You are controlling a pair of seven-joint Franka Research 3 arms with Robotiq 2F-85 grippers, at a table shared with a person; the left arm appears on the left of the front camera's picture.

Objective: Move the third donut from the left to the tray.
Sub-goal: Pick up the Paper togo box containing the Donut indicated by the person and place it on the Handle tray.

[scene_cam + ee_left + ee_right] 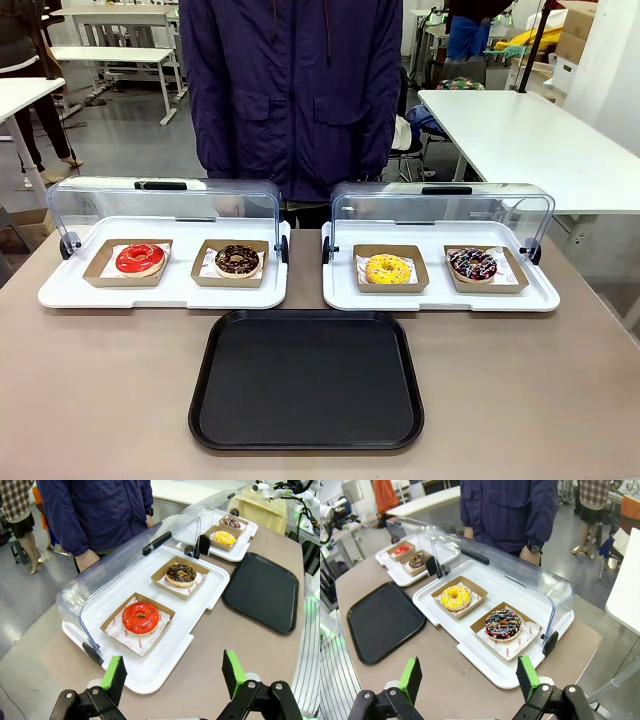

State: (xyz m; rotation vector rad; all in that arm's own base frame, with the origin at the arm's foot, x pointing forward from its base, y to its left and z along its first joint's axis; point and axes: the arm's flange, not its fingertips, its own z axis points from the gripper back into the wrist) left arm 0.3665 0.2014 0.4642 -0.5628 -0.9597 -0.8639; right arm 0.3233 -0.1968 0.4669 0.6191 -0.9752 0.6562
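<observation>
The third donut from the left [387,268] has yellow icing with sprinkles and lies in a brown cardboard box on the right white tray; it also shows as the yellow donut [455,597] and far off as the yellow donut [224,538]. The black tray [307,380] lies at the table's near middle, seen too as the tray [262,590] and the tray [382,620]. My left gripper [173,676] hovers open off the table's left end, near the red donut [140,618]. My right gripper [470,676] hovers open off the right end, near the dark sprinkled donut [502,624].
Two white trays [160,292] [440,297] have clear domed lids swung open toward the person. A chocolate donut [237,260] sits beside the red one [139,258]. The person in a dark blue jacket [290,90] stands at the far edge, hands [87,559] [530,555] near the lids.
</observation>
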